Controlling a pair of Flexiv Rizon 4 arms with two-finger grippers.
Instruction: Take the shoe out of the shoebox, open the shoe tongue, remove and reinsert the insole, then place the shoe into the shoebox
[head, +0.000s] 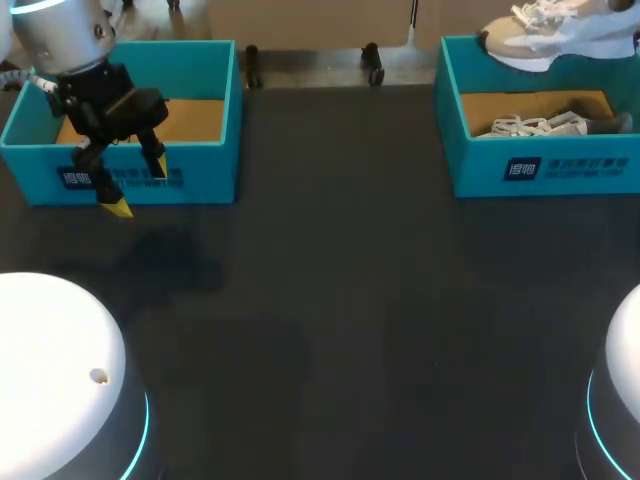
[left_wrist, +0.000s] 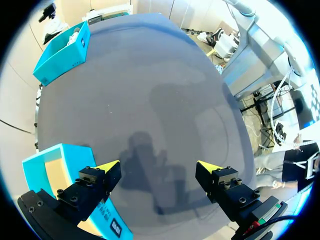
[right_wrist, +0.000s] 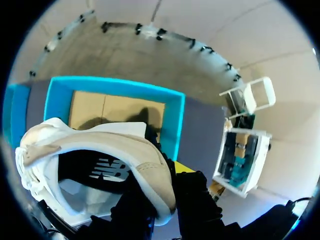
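The shoe (head: 555, 35) is off the desk (head: 330, 300), hanging above the far rim of the shoebox (head: 545, 165) at the desk's far right corner; a second shoe (head: 540, 125) lies inside that box. In the right wrist view the right gripper (right_wrist: 162, 197) has its fingers clenched on the padded collar of the shoe, one inside the opening and one outside. The left gripper (head: 138, 187) hangs in front of the other shoebox (head: 205, 175) at the far left corner, its fingers spread wide and holding nothing.

The shoe looks light, with a soft mesh upper on a stiffer, thicker sole; held by the collar alone it will probably tilt and swing, so it wants setting down sole-first on the bare desk. The tongue is floppy and best pinched at its top edge; loose laces may snag. The insole is likely thin and bendy, easiest lifted at the heel end while the other fingers pin the shoe.
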